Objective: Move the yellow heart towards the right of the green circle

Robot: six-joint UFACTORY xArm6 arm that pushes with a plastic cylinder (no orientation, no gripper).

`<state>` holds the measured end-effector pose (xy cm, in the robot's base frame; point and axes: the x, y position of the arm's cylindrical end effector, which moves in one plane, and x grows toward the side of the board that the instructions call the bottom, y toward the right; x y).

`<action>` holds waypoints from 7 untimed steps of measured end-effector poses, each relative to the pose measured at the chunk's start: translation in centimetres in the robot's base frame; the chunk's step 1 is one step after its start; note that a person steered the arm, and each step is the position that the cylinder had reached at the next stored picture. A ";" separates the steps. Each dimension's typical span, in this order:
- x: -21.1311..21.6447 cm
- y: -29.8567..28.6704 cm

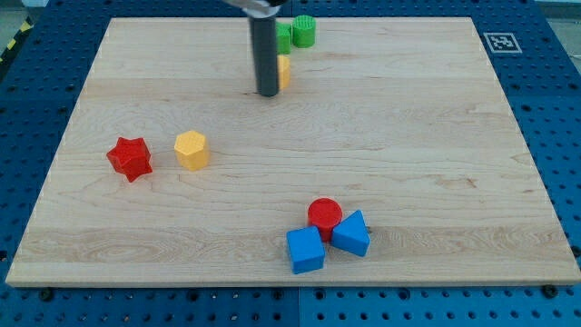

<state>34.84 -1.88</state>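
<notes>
The green circle (304, 32) stands near the view's top edge of the board, a little right of centre. Another green block (283, 37) touches its left side, partly hidden by the rod. A yellow block (284, 71), likely the yellow heart, sits just below that green block, mostly hidden behind the rod. My tip (267, 94) rests on the board at the yellow block's left side, touching or nearly touching it.
A yellow hexagon (192, 150) and a red star (129, 158) lie at the view's left. A red circle (325, 215), a blue cube (305, 250) and another blue block (351, 235) cluster at the view's bottom centre. The wooden board (436, 136) has a marker tag (499, 42) beyond its top right corner.
</notes>
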 end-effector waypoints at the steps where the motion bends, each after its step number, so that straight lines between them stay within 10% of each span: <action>1: -0.3 0.5; 3: -1.2 -9.2; 7: -2.0 5.9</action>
<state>32.84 4.04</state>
